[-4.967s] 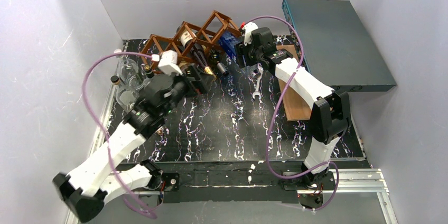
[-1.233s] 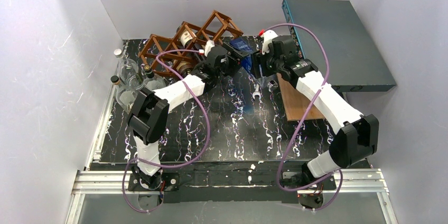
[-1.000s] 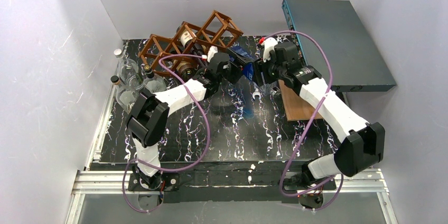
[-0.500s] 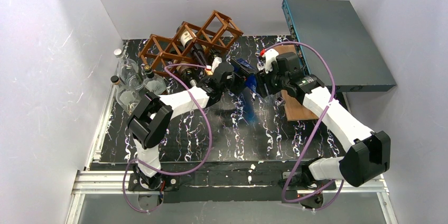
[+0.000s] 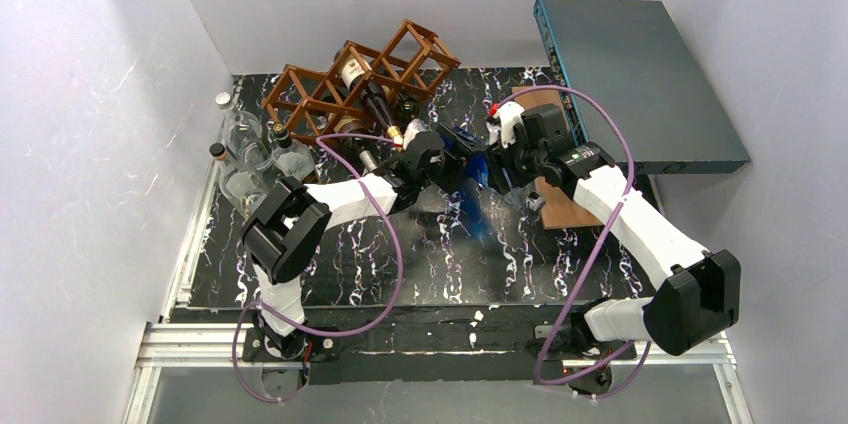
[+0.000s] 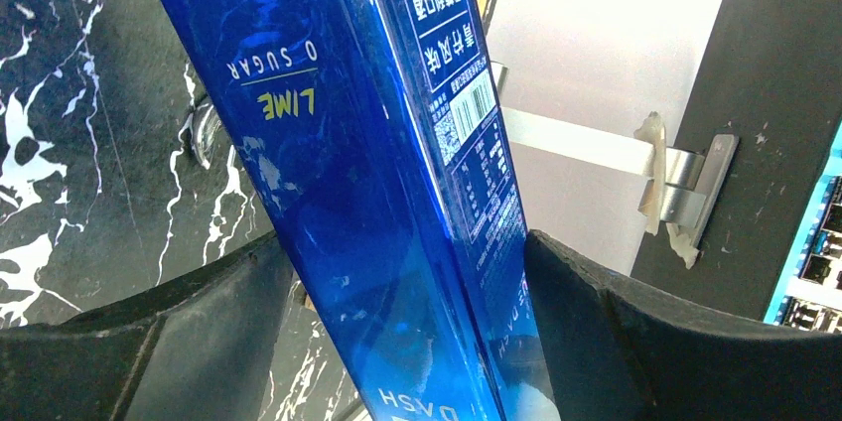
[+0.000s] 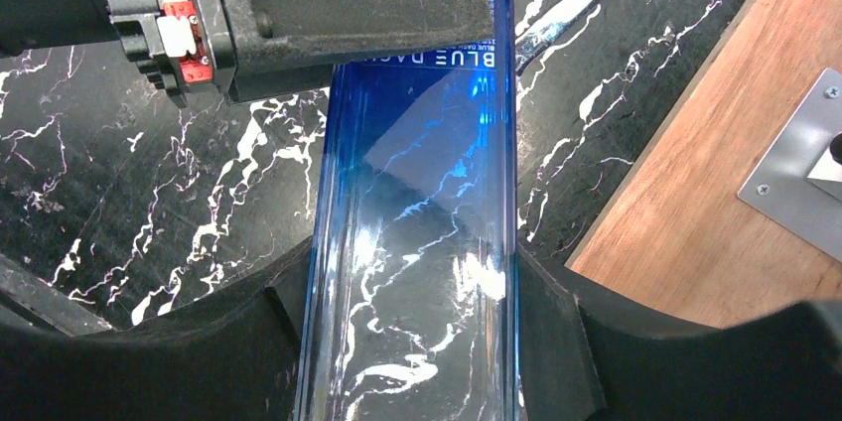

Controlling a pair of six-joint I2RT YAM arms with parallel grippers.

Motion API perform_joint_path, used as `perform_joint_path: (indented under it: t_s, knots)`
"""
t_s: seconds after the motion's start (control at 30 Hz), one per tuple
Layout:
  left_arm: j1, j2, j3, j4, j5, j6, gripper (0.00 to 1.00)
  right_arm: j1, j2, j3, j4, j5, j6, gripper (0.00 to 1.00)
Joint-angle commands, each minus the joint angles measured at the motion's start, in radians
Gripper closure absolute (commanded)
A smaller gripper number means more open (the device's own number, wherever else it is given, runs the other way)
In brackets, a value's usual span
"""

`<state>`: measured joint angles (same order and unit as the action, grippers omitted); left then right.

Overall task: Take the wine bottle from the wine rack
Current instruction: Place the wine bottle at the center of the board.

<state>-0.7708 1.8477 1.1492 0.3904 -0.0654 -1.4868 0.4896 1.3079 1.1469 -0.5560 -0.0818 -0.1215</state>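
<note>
The wine bottle (image 5: 474,194), square and of blue glass, hangs tilted over the table's middle, off the reddish-brown wine rack (image 5: 320,94) at the back left. My right gripper (image 5: 497,166) is shut on it; in the right wrist view both pads press the glass (image 7: 417,272), and the gripper (image 7: 412,342) holds it from the right. My left gripper (image 5: 447,159) stands round the bottle (image 6: 348,143) from the left. The right finger (image 6: 616,322) meets the glass, and a sliver of table shows by the left finger (image 6: 199,322). Its jaws (image 6: 407,262) look open.
Dark bottles (image 5: 375,99) still lie in the rack. Clear glass bottles (image 5: 240,139) stand at the table's left edge. A wooden board (image 5: 562,206) with a metal plate (image 7: 794,173) lies right of the bottle. A large grey box (image 5: 640,74) fills the back right.
The right arm has carried the blue bottle away from the rack toward the near middle of the table. The left jaws have come round it; the right grip is unchanged.
</note>
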Motion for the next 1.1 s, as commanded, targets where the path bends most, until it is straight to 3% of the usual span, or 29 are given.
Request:
perform_joint_path:
  t_s: [0.0, 0.6, 1.07]
  knots:
    - [-0.023, -0.064, -0.047, -0.005, 0.013, 0.011, 0.17, 0.023, -0.058, 0.03, 0.186, -0.104, -0.042, 0.99]
    - [-0.038, -0.097, -0.145, 0.02, 0.009, -0.026, 0.02, 0.031, -0.04, -0.006, 0.168, -0.16, -0.084, 0.99]
    - [-0.04, -0.174, -0.217, 0.016, 0.011, 0.012, 0.02, 0.04, -0.047, -0.003, 0.149, -0.17, -0.114, 0.99]
